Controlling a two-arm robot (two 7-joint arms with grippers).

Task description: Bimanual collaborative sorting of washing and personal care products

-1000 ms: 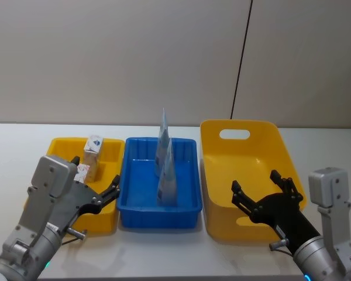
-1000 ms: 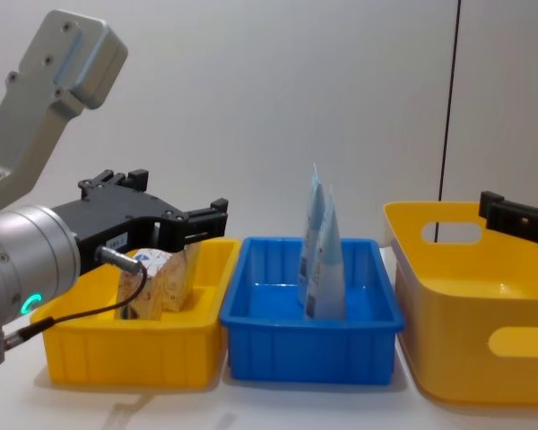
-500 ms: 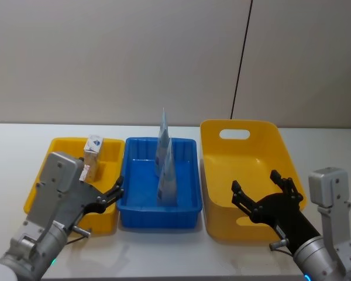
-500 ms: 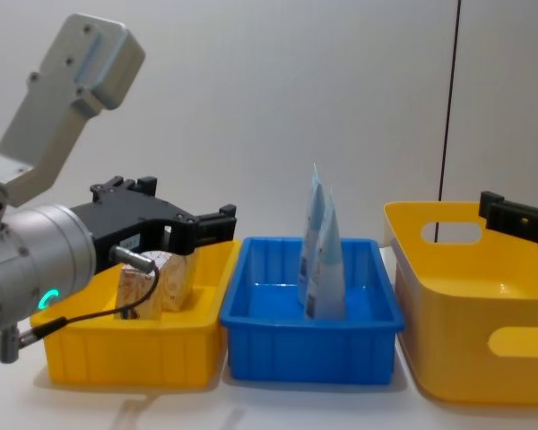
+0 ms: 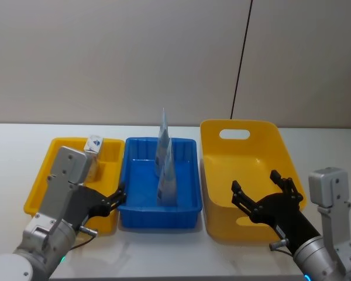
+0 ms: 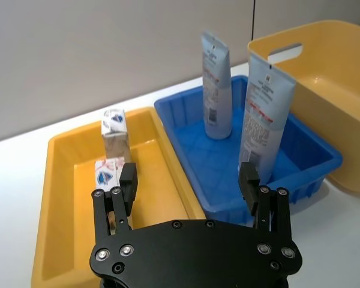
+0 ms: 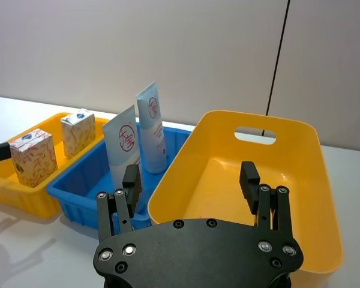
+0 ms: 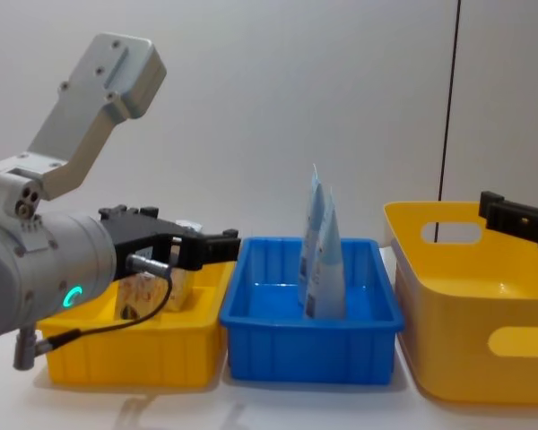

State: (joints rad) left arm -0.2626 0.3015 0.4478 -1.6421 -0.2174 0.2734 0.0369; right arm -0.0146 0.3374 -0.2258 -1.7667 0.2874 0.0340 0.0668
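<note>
Lowering and turning near the yellow tray (image 6: 60, 198), the left gripper (image 6: 188, 179) has its jaws open and empty, with both cartons (image 7: 33, 157) still in that tray and the tubes (image 5: 167, 175) upright in the blue tray (image 5: 134, 199), so sorting is still to be done, while the right gripper (image 5: 255, 181) hovers, jaws spread, over the basket's (image 5: 219, 170) near side.

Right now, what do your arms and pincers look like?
Left pincer and right pincer: black, two-fingered, silver screws on the base. Arms pale grey with boxy housings; thin black cable and teal light at the left wrist.

Plain grey wall (image 5: 105, 58), dark vertical seam (image 5: 241, 58), white table (image 5: 164, 254).
</note>
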